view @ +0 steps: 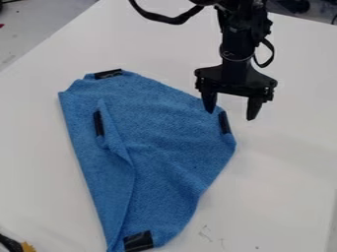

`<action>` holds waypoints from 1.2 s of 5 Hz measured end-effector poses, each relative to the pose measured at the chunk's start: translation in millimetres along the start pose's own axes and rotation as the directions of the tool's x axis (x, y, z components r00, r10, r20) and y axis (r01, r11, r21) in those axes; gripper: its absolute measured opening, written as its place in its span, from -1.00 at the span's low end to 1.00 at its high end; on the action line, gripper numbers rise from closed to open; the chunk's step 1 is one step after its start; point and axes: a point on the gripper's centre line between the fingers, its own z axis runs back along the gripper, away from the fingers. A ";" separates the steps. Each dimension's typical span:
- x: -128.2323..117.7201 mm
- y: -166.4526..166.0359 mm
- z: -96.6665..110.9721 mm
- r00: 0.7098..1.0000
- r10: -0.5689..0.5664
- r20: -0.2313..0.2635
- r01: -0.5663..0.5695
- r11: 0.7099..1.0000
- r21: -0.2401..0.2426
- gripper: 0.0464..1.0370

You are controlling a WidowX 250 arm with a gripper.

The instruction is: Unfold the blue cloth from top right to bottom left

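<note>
The gripper (pixel 230 112) hangs open over the right edge of the blue cloth (pixel 171 133), its two fingers spread apart with nothing held. Its left finger overlaps the cloth's upper right edge in the view, and the right finger is beyond the cloth, over the white table. Whether it touches the cloth, I cannot tell. Black tape patches mark the cloth at the top, right, bottom and on a raised fold at the left. That fold runs down from the upper left toward the bottom patch.
The white table (pixel 283 162) spreads around the cloth. At the lower left corner lies a black and yellow object (pixel 16 244). Dark items and cables stand behind the table's far edge at the top.
</note>
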 end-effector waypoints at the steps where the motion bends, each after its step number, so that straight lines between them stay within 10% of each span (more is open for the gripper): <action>1: -10.3 2.5 -11.7 0.999 0.002 -0.037 -0.001 1.000 0.009 0.92; 3: -28.2 78.7 3.1 0.989 0.150 0.012 -0.151 0.988 0.032 0.92; 6: -31.8 187.0 45.1 0.968 0.245 0.058 -0.252 0.949 0.189 0.93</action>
